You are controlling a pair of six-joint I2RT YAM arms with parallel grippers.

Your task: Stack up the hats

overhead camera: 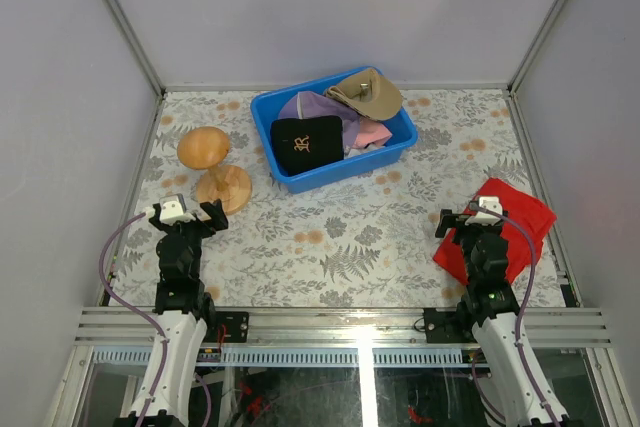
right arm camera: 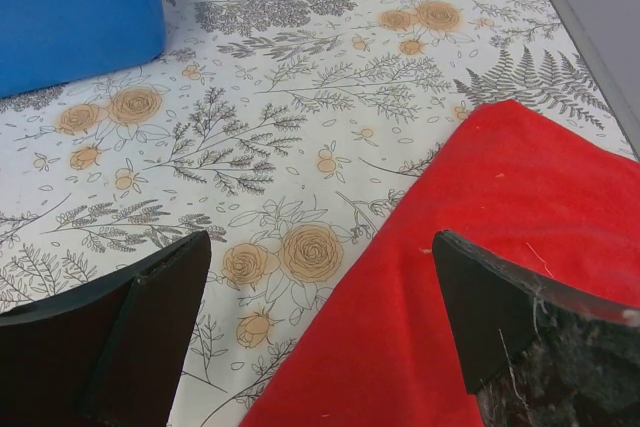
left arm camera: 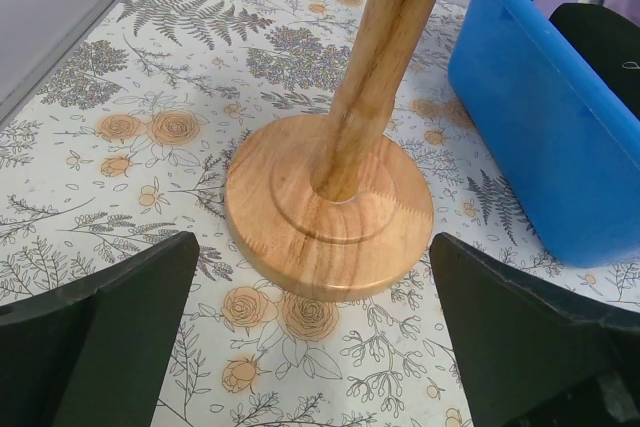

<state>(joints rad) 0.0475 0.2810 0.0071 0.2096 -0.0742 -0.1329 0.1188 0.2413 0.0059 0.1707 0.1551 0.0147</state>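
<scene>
While both grippers stand with jaws apart, the hats (overhead camera: pixel 345 122) lie heaped, unstacked, in the blue bin (overhead camera: pixel 340 173).
The black cap (overhead camera: pixel 306 142) fills the bin's front left, with the lavender cap (overhead camera: pixel 310 105) behind it, the tan cap (overhead camera: pixel 368 93) over the back right rim and the pink cap (overhead camera: pixel 375 132) at the right. Left of the bin, the left gripper (left arm camera: pixel 312 257) hovers with its fingers spread wide before a wooden stand (left arm camera: pixel 330 207), not touching it. Right of the bin and nearer the arms, the right gripper (right arm camera: pixel 322 242) hangs over the red cloth (right arm camera: pixel 520 227).
</scene>
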